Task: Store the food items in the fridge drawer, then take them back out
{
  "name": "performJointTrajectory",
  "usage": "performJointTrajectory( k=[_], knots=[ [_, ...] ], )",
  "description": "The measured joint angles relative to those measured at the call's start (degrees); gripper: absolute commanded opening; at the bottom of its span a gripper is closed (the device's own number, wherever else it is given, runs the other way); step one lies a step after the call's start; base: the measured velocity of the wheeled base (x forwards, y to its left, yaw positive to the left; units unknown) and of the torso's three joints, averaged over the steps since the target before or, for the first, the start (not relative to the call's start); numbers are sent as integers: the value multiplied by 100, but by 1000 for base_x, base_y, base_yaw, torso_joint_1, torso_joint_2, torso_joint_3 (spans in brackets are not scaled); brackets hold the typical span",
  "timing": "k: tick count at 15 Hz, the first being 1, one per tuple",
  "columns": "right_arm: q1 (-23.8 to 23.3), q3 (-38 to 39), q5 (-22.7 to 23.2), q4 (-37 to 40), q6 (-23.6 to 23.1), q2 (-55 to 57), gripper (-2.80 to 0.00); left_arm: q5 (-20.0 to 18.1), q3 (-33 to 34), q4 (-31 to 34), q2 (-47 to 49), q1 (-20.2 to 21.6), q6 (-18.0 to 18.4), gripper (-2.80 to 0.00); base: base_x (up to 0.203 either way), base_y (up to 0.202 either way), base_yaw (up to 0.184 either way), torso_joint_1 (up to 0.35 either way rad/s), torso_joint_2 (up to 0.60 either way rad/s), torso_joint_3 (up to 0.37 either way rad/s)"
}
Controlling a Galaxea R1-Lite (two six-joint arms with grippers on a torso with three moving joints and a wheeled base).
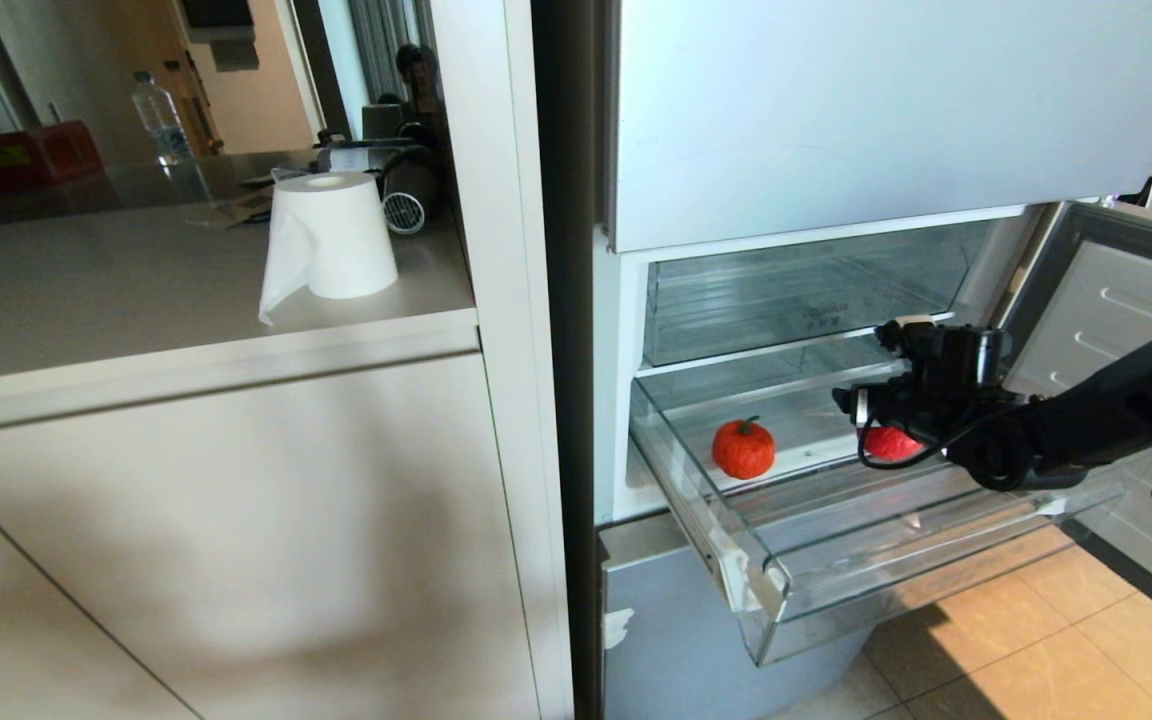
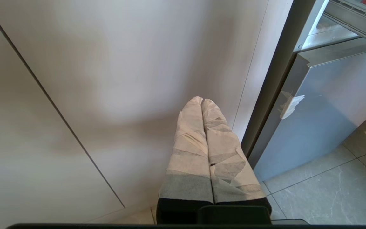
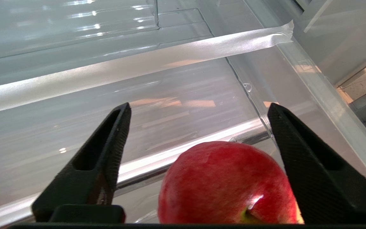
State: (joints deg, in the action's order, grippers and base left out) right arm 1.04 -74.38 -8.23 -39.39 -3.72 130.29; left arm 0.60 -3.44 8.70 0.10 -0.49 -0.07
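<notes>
Resting in the clear fridge drawer [image 1: 816, 560], a glossy red apple [image 3: 227, 184] sits between released right fingers [image 3: 106, 152].

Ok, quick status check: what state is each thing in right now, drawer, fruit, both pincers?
Fridge drawer: pulled out, holding two fruits.
Orange-red fruit: sitting on the drawer floor, stem up, untouched.
Red apple: in the drawer, between the right pincer's fingers, gap visible on one side only.
Right pincer: open, inside the drawer.
Left pincer: shut, empty, parked by the cabinet front.
Paper roll: upright on the counter, tail hanging loose.
</notes>
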Motion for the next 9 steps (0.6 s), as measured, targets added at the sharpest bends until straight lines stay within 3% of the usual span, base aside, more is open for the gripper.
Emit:
performJointTrajectory(
  k=[5,9],
  knots=[
    [0,211,-25,9,96,-512,0,0,0,0,0,0,0,-280,0,0,0,0,0,0],
    [0,937,-23,28,107,-1614,0,0,0,0,0,0,0,-280,0,0,0,0,0,0]
  ],
)
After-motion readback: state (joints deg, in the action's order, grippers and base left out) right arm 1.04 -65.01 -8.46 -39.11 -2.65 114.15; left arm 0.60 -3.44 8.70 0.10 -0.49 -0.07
